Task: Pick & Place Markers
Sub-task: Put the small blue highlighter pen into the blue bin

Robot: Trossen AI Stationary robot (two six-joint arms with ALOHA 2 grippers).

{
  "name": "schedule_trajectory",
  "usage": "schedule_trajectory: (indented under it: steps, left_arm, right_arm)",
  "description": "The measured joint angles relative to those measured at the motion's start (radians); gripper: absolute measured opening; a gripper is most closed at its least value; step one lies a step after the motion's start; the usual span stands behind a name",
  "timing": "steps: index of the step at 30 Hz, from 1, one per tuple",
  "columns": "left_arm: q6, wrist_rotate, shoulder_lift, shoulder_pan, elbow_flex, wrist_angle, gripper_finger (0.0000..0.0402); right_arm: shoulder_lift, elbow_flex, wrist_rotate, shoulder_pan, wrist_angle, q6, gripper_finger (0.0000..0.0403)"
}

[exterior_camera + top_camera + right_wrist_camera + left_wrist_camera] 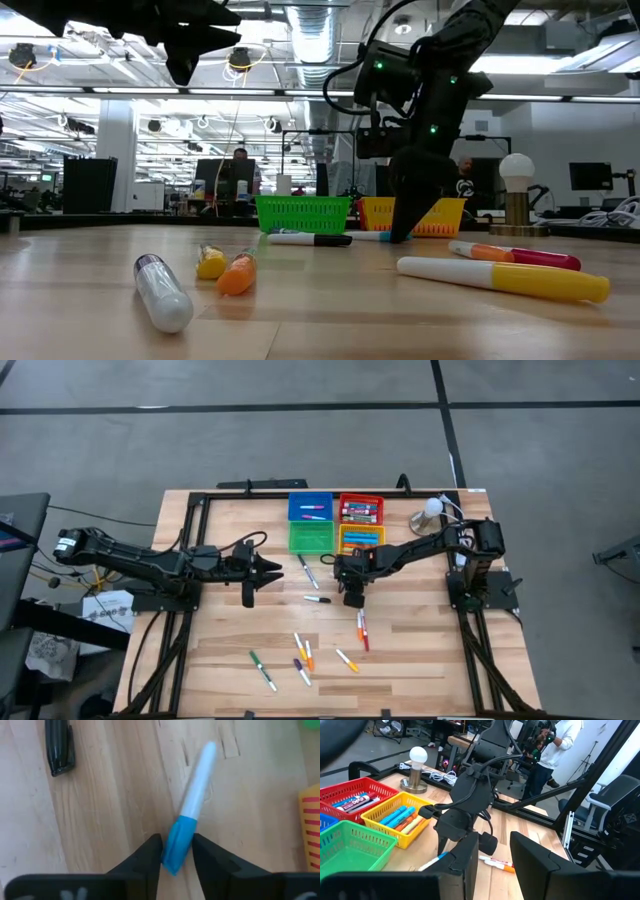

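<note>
Markers lie scattered on the wooden table: a black-capped one [317, 599], one near the green bin [308, 572], a red and orange pair [361, 628], and a cluster toward the near edge [301, 654]. My right gripper [352, 596] points down at the table in front of the yellow bin and is closing on a white marker with a blue cap [192, 805]. My left gripper [268, 568] hovers open to the left of it, above the table, holding nothing. More markers lie inside the blue, red and yellow bins. My right gripper [176, 837] has the blue cap end [181, 827] of the white marker between its two fingers, coming from above and pointing down. The fingers lie across the marker. The white barrel [200, 775] stretches away over the wood, and the low view shows the marker [368, 236] level at the tabletop.
Four square bins stand at the far edge: blue [311, 507], red [361, 510], green [312, 537], yellow [361, 538]. A bulb lamp [430, 512] stands right of them. A black frame rail [250, 493] runs along the far side. A person stands in the room beyond [555, 750].
</note>
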Motion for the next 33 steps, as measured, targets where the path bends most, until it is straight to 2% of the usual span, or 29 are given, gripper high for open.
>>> schedule_trajectory:
  steps: [12,17,21,27,33]
  left_arm:
    - [0.0,0.0,0.0,0.0,0.0,0.0,0.0113]
    - [-0.003,0.0,0.0,0.0,-0.001,0.0,0.0113]
    - [-0.003,0.0,0.0,0.0,-0.001,0.003,0.0113]
    - [-0.003,0.0,0.0,0.0,-0.001,0.016,0.0113]
    - [-0.002,0.0,0.0,0.0,-0.001,0.088,0.0113]
  right_arm:
    - [-0.025,-0.002,0.006,0.016,-0.01,0.044,0.0047]
    - [-0.125,-0.006,0.002,0.019,-0.042,0.053,0.0035]
    - [-0.234,-0.005,-0.048,0.02,-0.037,0.084,0.0034]
    - [-0.38,-0.004,-0.165,0.021,0.132,0.142,0.0033]
    - [-0.422,-0.003,-0.248,0.021,0.422,0.183,0.0032]
